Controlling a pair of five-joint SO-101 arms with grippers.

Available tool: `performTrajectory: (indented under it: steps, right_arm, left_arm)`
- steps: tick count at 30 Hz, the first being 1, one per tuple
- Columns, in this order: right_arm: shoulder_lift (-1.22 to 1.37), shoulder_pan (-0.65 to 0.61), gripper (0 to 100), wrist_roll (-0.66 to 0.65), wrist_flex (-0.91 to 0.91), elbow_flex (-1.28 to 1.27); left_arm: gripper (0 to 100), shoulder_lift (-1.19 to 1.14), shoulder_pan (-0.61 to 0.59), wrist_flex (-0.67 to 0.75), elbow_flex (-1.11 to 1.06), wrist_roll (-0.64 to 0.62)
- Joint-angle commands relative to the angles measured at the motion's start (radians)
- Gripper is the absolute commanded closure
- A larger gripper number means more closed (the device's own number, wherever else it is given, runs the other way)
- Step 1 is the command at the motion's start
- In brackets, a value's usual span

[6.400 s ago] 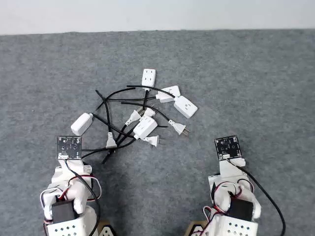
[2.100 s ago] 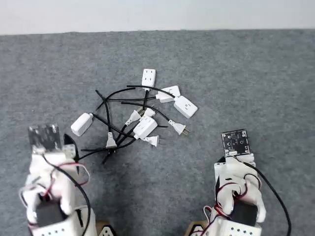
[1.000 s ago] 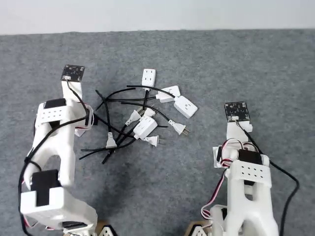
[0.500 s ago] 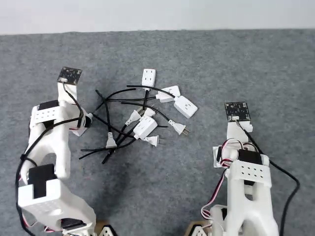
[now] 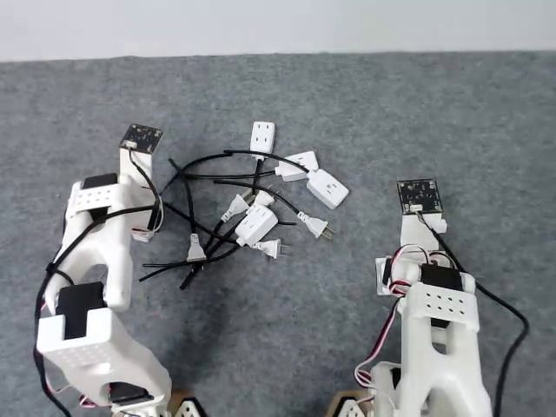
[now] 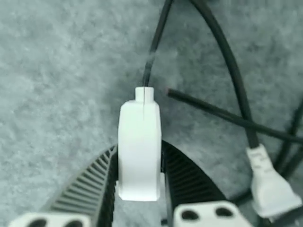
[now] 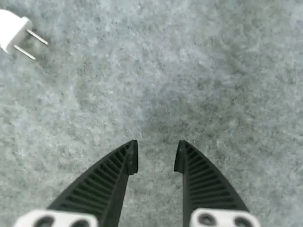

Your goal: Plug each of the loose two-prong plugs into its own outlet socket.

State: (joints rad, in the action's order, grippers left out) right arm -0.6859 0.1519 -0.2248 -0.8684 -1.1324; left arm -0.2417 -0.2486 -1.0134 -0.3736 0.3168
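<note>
Black left gripper point(image 6: 139, 158): closed on the socket, one ribbed finger against each long side.
Socket point(image 6: 139, 142): white block held lengthwise just over the carpet point(image 6: 52, 71), at the left edge of the tangle point(image 5: 234, 213). Which face carries the slots cannot be told.
Hold: looks square and centred. Probably best kept firm and level, so the block does not twist when a plug pushes in.
Cord point(image 6: 151, 52): black, leaves the socket's far end and runs into the tangle. A slow, low pull outward should avoid dragging its neighbours.
Near plug point(image 6: 270, 184): white, on its own cord just beside the gripper and likely to snag.
Right gripper point(image 7: 156, 158): open with a narrow gap, holding nothing, above bare carpet.
Pronged plug point(image 7: 12, 28): lies flat at the tangle's right edge, well apart from the right gripper. It looks the easiest mate and should be gripped across the body, leaving the prongs free.
</note>
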Motion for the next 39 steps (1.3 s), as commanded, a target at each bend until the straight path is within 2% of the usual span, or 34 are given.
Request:
performTrajectory:
  steps: [1, 3, 5, 7, 10, 13, 16, 21, 26, 30, 33, 35, 39]
  right_arm:
    - [0.001, 0.013, 86.5, 0.012, 0.018, 0.017]
    - [0.001, 0.013, 86.5, 0.012, 0.018, 0.017]
    - [0.002, 0.013, 86.5, 0.014, 0.018, 0.017]
    - [0.002, 0.013, 86.5, 0.014, 0.018, 0.017]
    - [0.002, 0.013, 86.5, 0.014, 0.018, 0.017]
    - [0.002, 0.013, 86.5, 0.014, 0.018, 0.017]
    - [0.002, 0.015, 86.5, 0.014, 0.018, 0.017]
    - [0.002, 0.015, 86.5, 0.014, 0.018, 0.017]
    - [0.004, 0.015, 86.5, 0.012, 0.018, 0.017]
    - [0.004, 0.019, 86.5, 0.009, 0.018, 0.017]
    - [0.004, 0.019, 86.4, 0.008, 0.018, 0.015]
    - [0.004, 0.019, 86.4, 0.008, 0.019, 0.015]
    - [0.004, 0.019, 86.3, 0.006, 0.045, 0.002]
  left_arm:
    - [99, 0.078, 0.014, -0.110, 0.036, 0.003]
    - [99, 0.170, 0.020, -0.226, 0.035, -0.012]
    - [99, 0.290, 0.046, -0.342, 0.030, -0.086]
    - [99, 0.425, 0.084, -0.400, -0.002, -0.161]
    - [99, 0.631, 0.192, -0.384, -0.124, -0.238]
    - [99, 0.806, 0.338, -0.305, -0.297, -0.292]
    - [99, 0.890, 0.508, -0.222, -0.476, -0.370]
    - [99, 0.813, 0.733, -0.035, -0.690, -0.540]
    - [99, 0.614, 0.770, 0.101, -0.690, -0.585]
    - [96, 0.453, 0.767, 0.031, -0.568, -0.582]
    - [85, 0.384, 0.770, -0.025, -0.509, -0.542]
    - [79, 0.390, 0.769, -0.031, -0.507, -0.508]
    - [78, 0.491, 0.773, -0.031, -0.535, -0.494]
